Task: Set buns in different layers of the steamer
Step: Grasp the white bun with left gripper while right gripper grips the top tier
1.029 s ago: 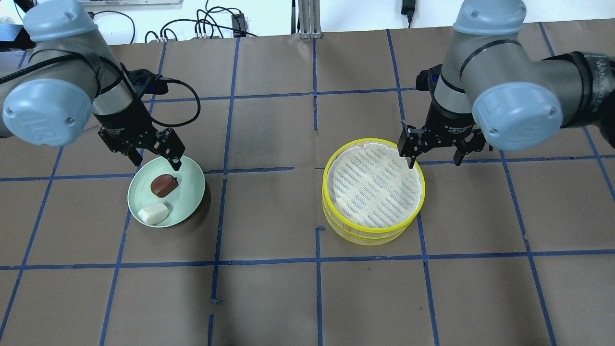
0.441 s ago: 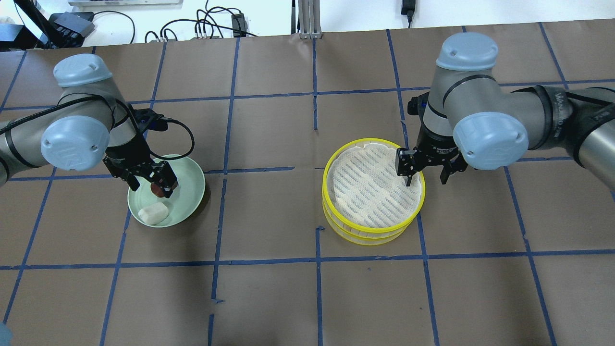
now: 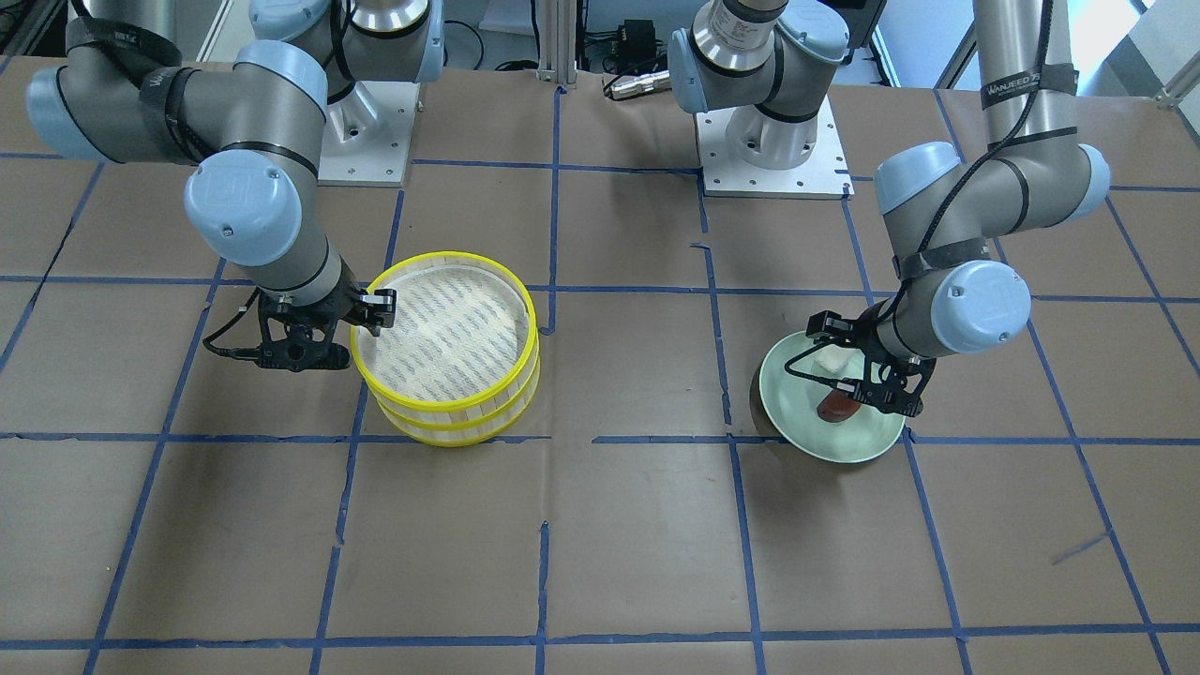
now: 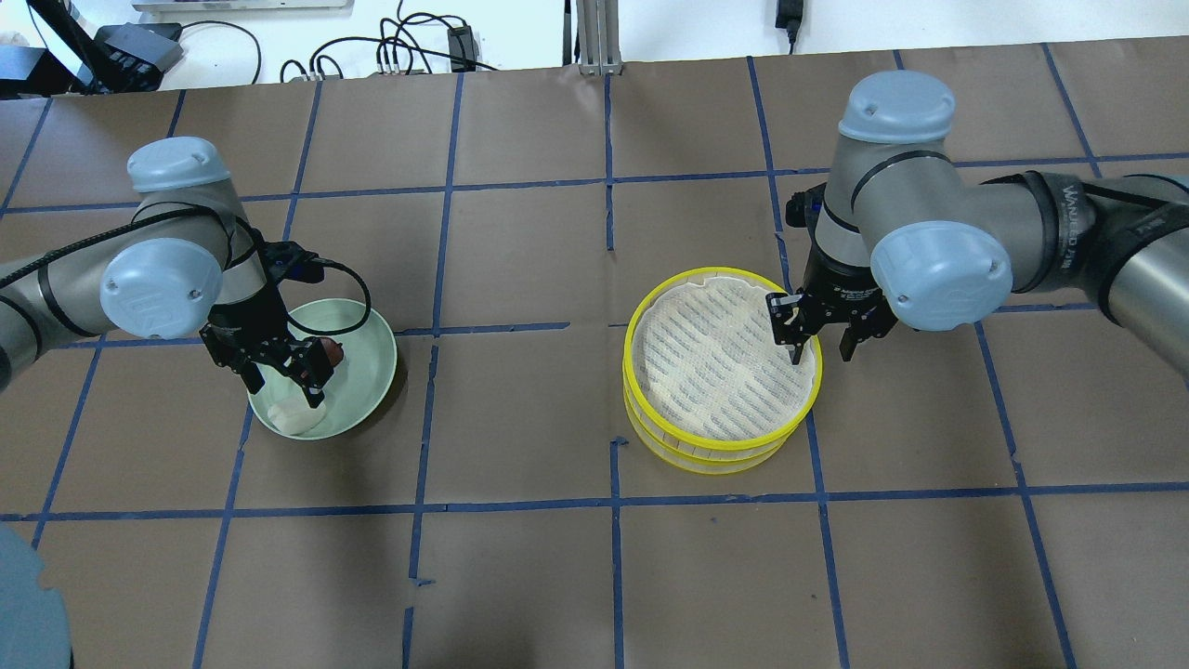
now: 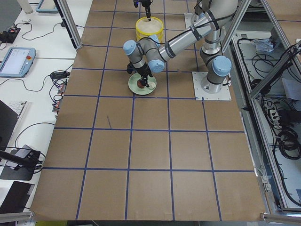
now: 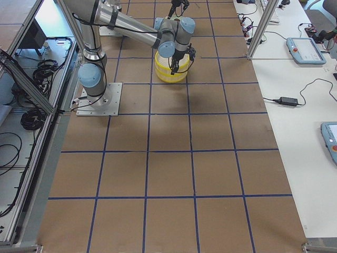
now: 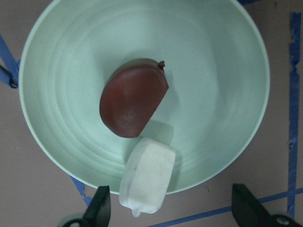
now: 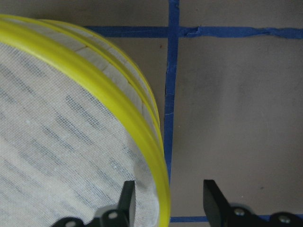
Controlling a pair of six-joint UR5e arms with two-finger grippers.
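**Desk:** What's changed on your feed in the last second?

**Me:** Both arms have dropped. My left claw [image 4: 284, 388] started at the far edge of the plate [image 4: 372, 321] and passed over the brown bun [image 7: 132, 101]. It now hangs over the white bun [image 7: 147, 182]. Its fingers are spread wide. On the wrist camera the white bun lies between the tips, nearer one of them, and isn't gripped.

**Desk:** And the buns themselves?

**Me:** Neither has shifted. They lie just beside each other on the plate, on the left of the bench [image 4: 520, 418].

**Desk:** The right side?

**Me:** My right claw [image 4: 821, 346] has come down onto the steamer [image 4: 628, 362]. Its fingers are apart, one inside the top tray's yellow rim [image 8: 120, 97] and one outside, with nothing pinched yet. The two trays are stacked and the top floor is bare.

**Desk:** So where are we?

**Me:** Early, I'd say, since nothing is loaded. I read the next moves as a pinch on the rim to lift the top tray off, and a close on the white bun for the lower layer.
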